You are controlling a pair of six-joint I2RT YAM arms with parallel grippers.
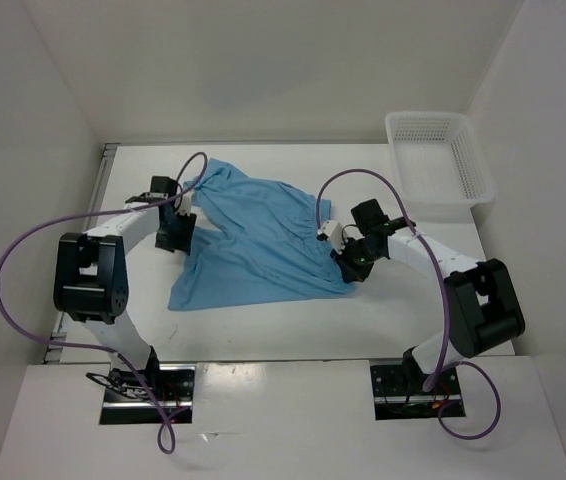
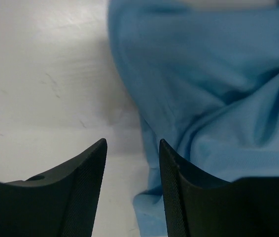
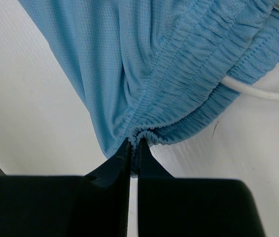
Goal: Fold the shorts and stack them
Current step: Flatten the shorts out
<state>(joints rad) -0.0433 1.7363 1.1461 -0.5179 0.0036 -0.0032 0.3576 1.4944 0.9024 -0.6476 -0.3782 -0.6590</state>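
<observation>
Lying flat on the table (image 1: 263, 330), the shorts (image 1: 258, 240) sit left of the basket (image 1: 438, 165) and nearer the arm bases than it is. Long axis is diagonal, with the elastic waistband (image 3: 193, 84) at the end closer to the basket and the leg hems fanning out at the end farther from it. Fabric is rumpled with folds along the middle. The white drawstring (image 3: 262, 92) shows only in the right wrist view, cut off at the frame edge. From above, both grippers' tips are masked by their own bodies. A pale blur at the top of the left wrist view is unreadable. The right gripper (image 3: 134, 145) is at the basket-side end, jaws pinched tight on the gathered waistband edge. The left gripper (image 2: 132, 145) is at the far-from-basket end with jaws parted and nothing clamped. One finger is over bare table, the other over the fabric edge — contact there unclear.
</observation>
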